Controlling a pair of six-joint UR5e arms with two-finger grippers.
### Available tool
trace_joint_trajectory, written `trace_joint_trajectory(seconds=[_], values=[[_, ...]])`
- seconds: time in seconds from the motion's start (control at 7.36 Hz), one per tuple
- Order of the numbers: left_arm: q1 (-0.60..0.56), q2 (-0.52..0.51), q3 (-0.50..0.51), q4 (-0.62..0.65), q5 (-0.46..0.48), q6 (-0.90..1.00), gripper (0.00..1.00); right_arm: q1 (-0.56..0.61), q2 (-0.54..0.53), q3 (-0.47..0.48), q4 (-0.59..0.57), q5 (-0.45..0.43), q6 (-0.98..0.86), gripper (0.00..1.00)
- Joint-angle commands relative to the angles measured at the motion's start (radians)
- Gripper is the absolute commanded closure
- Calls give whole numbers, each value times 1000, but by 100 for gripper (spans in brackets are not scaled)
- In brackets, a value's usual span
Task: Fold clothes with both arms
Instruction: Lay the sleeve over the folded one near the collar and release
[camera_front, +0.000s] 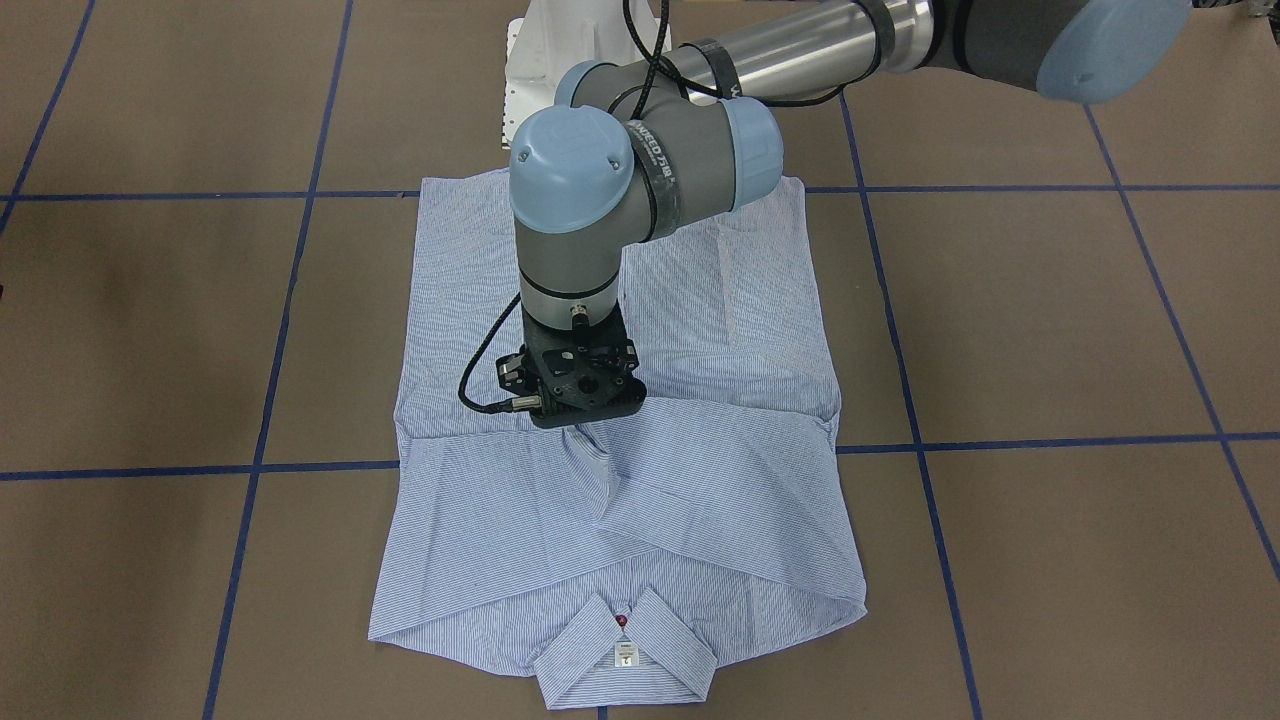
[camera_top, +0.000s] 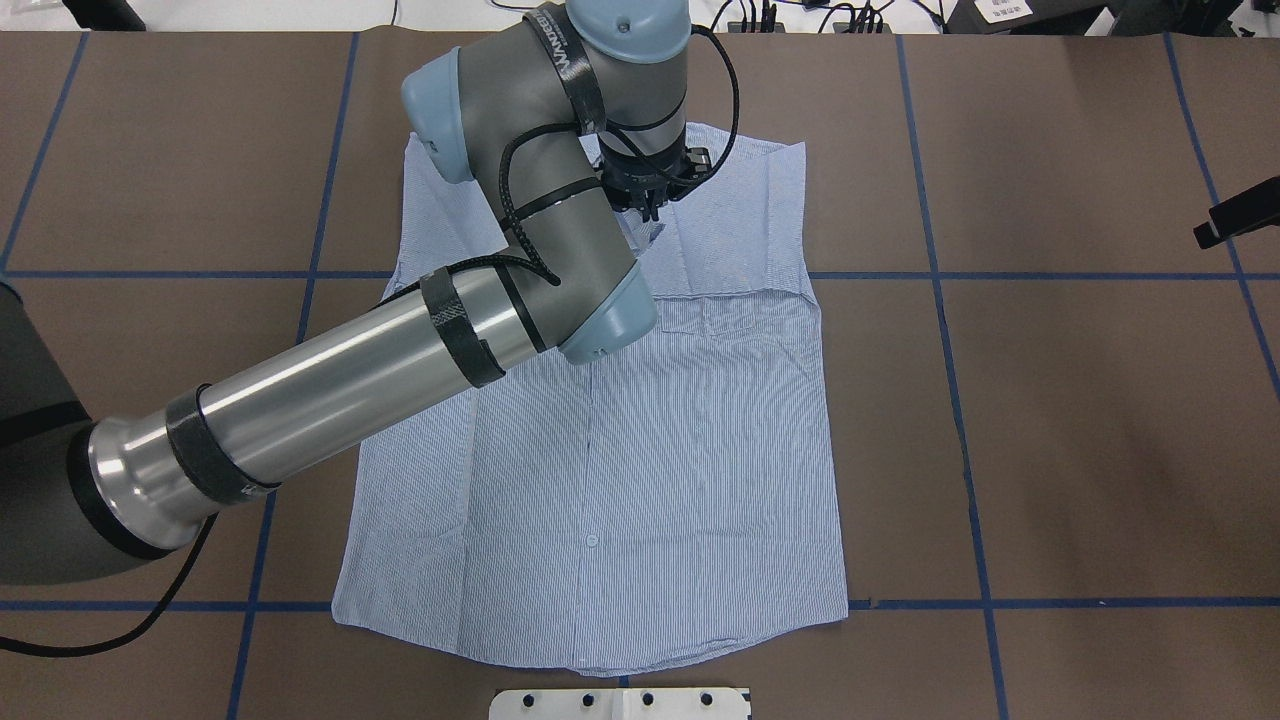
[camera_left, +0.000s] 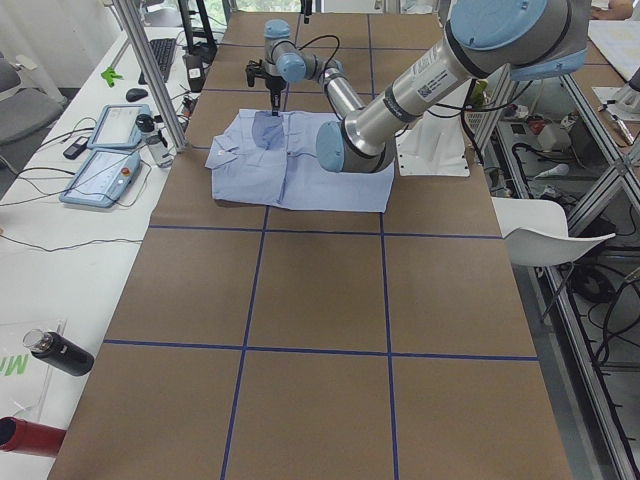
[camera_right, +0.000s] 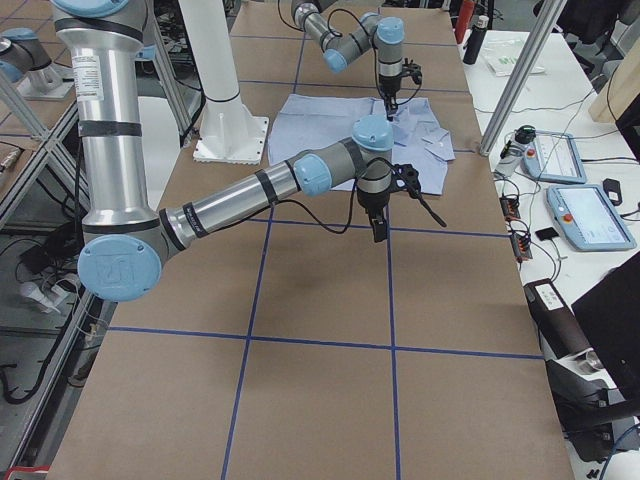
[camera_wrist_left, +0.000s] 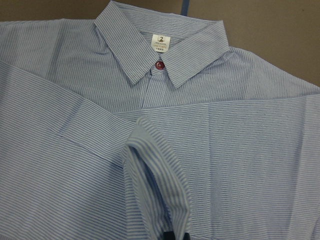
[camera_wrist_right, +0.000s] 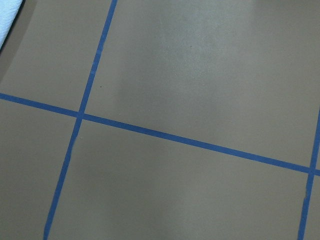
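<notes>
The striped shirt (camera_top: 680, 450) lies flat and front up on the brown table, with its sleeves folded across the chest. Its collar (camera_front: 625, 650), with a white label (camera_wrist_left: 161, 42) and a red button (camera_wrist_left: 160, 65), points away from the robot. My left gripper (camera_top: 650, 215) hangs over the upper chest and is shut on a sleeve cuff (camera_wrist_left: 160, 175), holding it lifted off the shirt. My right gripper (camera_right: 378, 225) hovers over bare table beside the shirt, its edge showing in the overhead view (camera_top: 1235, 220). It is open.
The white pedestal base (camera_top: 620, 703) stands at the shirt's hem end. Blue tape lines (camera_wrist_right: 175, 137) grid the table. Teach pendants (camera_left: 105, 160), a metal post (camera_left: 150, 60) and bottles (camera_left: 60, 352) stand along the far side of the table.
</notes>
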Motion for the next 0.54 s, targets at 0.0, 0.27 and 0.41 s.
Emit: trace_joint_trajectory(seconds=[0.0,0.27,0.41], values=[[14,-13,5,-28,2,-33,4,0,0,0,0,0,-1,0],[20,-23,6,-114,0,-143,0,0,0,0,0,0,1,0],[20,-31,5,-116,-3,-146,0,0,2,0,0,1,1,0]])
